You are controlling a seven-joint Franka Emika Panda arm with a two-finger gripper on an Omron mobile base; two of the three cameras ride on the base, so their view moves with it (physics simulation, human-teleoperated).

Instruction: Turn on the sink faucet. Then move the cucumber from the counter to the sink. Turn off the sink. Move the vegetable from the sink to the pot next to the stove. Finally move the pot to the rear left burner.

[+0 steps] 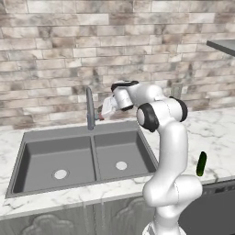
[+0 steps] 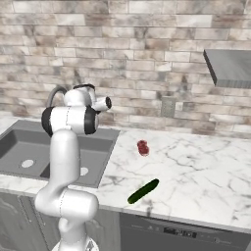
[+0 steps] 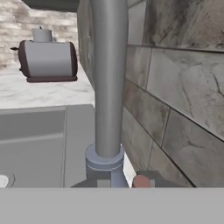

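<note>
The sink faucet (image 1: 90,109) is a tall grey spout rising behind the divider of the dark double sink (image 1: 34,137). My gripper (image 1: 101,113) reaches in from the right, close beside the spout's lower part; I cannot see how its jaws stand. In the hand view the spout (image 3: 108,78) and its bluish base (image 3: 104,161) stand very close, with a small reddish piece (image 3: 141,180) low to the right. The dark green cucumber (image 1: 201,164) lies on the white marble counter (image 1: 215,133) near its front edge, right of the arm; from the right base camera the cucumber (image 2: 143,191) lies at the counter's front.
A small red object (image 2: 142,147) sits on the counter right of the sink. A grey hood (image 2: 230,66) hangs at upper right. A toaster (image 3: 47,59) stands on the counter beyond the sink. The brick wall is right behind the faucet.
</note>
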